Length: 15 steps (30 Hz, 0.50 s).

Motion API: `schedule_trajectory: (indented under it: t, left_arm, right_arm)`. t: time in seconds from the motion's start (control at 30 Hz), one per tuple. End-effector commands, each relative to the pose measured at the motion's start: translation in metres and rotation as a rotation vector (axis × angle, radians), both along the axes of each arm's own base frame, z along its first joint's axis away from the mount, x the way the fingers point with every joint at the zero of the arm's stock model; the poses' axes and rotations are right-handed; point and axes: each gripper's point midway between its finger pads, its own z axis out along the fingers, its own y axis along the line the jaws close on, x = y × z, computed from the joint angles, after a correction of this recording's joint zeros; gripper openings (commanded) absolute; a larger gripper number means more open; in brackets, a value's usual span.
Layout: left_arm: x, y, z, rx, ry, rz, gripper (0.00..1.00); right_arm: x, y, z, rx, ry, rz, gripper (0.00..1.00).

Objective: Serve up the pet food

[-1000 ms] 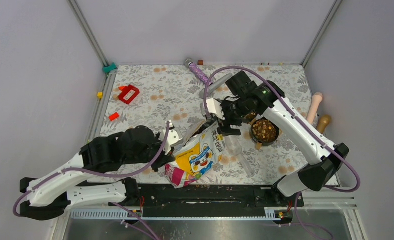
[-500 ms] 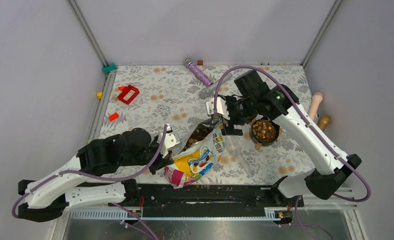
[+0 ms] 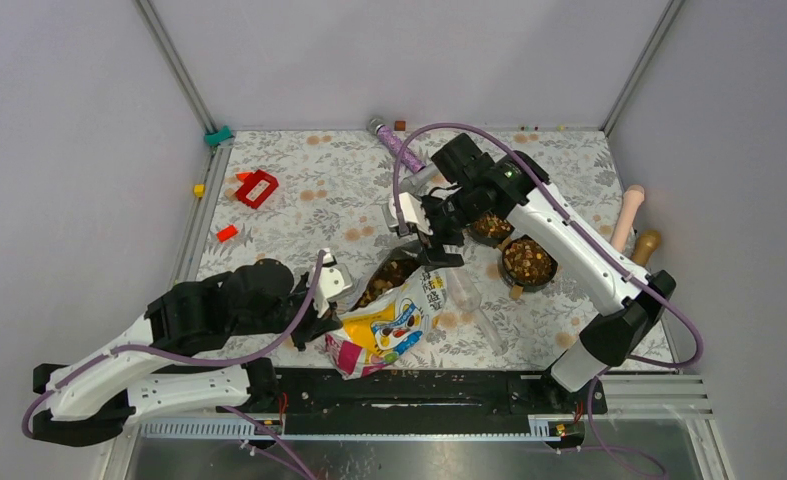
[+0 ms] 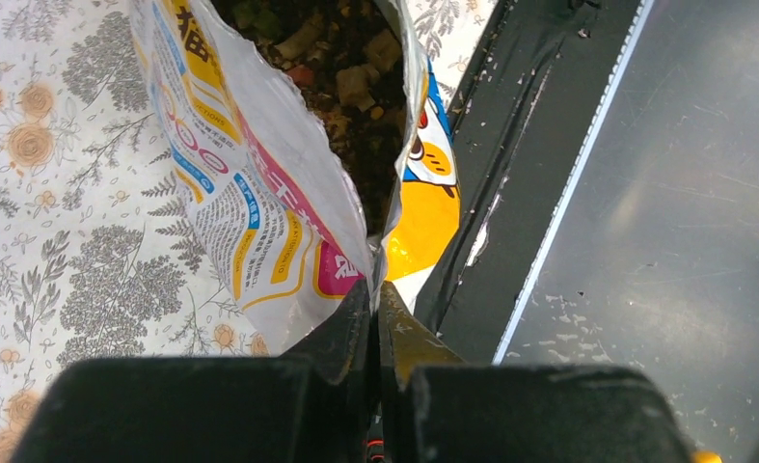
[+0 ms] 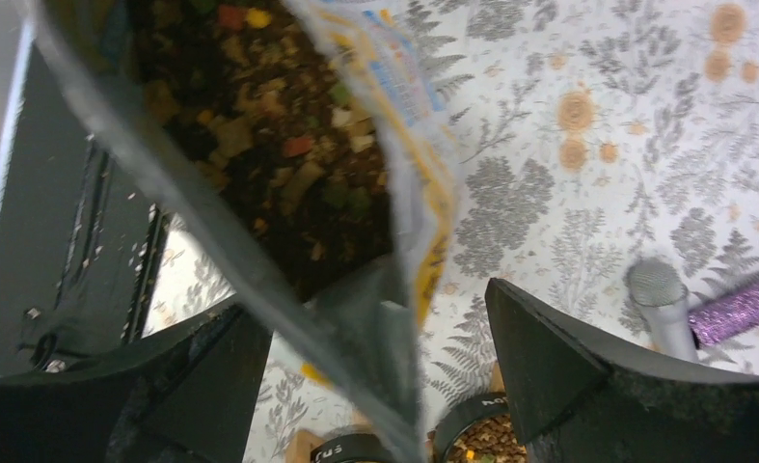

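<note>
The pet food (image 3: 393, 270) shows as brown kibble in the open mouth of a yellow and white printed bag (image 3: 397, 315) held up over the floral mat. My left gripper (image 3: 331, 305) is shut on the bag's near-left edge; the left wrist view shows the jaws (image 4: 375, 294) pinching the bag (image 4: 259, 193) with kibble (image 4: 346, 68) inside. At the far rim of the mouth my right gripper (image 3: 431, 240) stands open. In the right wrist view its jaws (image 5: 375, 309) straddle the blurred bag edge (image 5: 394, 318), not closed on it. Two black bowls (image 3: 529, 262) (image 3: 491, 226) hold kibble.
A clear scoop (image 3: 474, 298) lies right of the bag. A purple glitter stick (image 3: 399, 148) and a silver cylinder (image 3: 419, 178) lie at the back, red pieces (image 3: 257, 187) at the far left, wooden pieces (image 3: 631, 212) off the mat's right edge. A black rail (image 3: 419, 385) runs along the near edge.
My right arm swung left and stays open over the bag's mouth. The bag and my left gripper shifted slightly toward the near left; a second bowl is now uncovered.
</note>
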Motion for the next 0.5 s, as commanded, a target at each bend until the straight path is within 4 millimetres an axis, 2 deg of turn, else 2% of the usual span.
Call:
schedule_trajectory:
  t: [0.0, 0.07, 0.1, 0.13, 0.2, 0.23, 0.27, 0.33, 0.47]
  left_arm:
    - [0.008, 0.004, 0.018, -0.073, -0.028, 0.08, 0.0]
    - [0.015, 0.007, 0.018, -0.07, -0.04, 0.135, 0.0]
    - [0.018, 0.009, 0.018, -0.07, -0.043, 0.161, 0.0]
    - [0.02, 0.01, 0.017, -0.067, -0.047, 0.178, 0.0]
    - [0.023, 0.013, 0.017, -0.07, -0.049, 0.21, 0.0]
    - [0.025, 0.015, 0.017, -0.07, -0.053, 0.223, 0.0]
    - [0.026, 0.017, 0.018, -0.07, -0.056, 0.234, 0.0]
    - [0.032, 0.025, 0.019, -0.063, -0.069, 0.29, 0.0]
    - [0.053, 0.057, 0.009, 0.032, -0.12, 0.488, 0.0]
  right_arm:
    - [-0.037, -0.015, 0.003, -0.031, 0.064, 0.123, 0.85]
    - [-0.042, -0.024, -0.005, -0.059, 0.068, 0.125, 0.79]
    - [-0.044, -0.028, -0.007, -0.07, 0.068, 0.118, 0.7]
    - [-0.045, -0.031, -0.007, -0.08, 0.068, 0.107, 0.5]
    - [-0.043, -0.037, -0.003, -0.091, 0.045, 0.078, 0.22]
    - [-0.041, -0.039, 0.001, -0.09, 0.028, 0.061, 0.04]
    - [-0.039, -0.04, 0.006, -0.086, 0.008, 0.04, 0.0]
    - [-0.031, -0.048, 0.014, -0.101, -0.054, -0.01, 0.0]
    - [-0.017, -0.077, 0.033, -0.127, -0.156, -0.122, 0.0]
